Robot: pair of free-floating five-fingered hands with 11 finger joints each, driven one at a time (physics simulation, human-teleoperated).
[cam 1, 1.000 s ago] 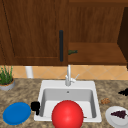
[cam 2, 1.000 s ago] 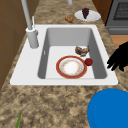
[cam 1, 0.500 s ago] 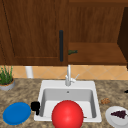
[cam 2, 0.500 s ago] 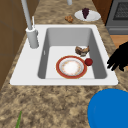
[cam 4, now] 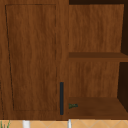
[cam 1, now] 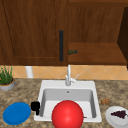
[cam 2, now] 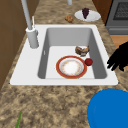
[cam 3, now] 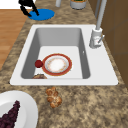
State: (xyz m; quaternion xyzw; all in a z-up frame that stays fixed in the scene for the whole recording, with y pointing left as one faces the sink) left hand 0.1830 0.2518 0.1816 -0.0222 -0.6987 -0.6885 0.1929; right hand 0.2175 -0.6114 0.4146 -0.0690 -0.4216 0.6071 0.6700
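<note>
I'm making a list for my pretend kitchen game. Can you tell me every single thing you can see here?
sink: one, white, set in the counter
faucet: one, grey, at the sink's back edge
red plate: one, red rim, on the sink floor
small red ball: one, beside the red plate
brown food: one piece, in the sink
blue plate: one, on the counter left of the sink
white plate: one, holding dark grapes, right of the sink
pastry: one, brown, on the counter
potted plant: one, green, far left
cabinet: wooden, right side open
left hand: one, black, between blue plate and sink

Left hand [cam 1: 35, 106] — hovering, fingers down
</note>
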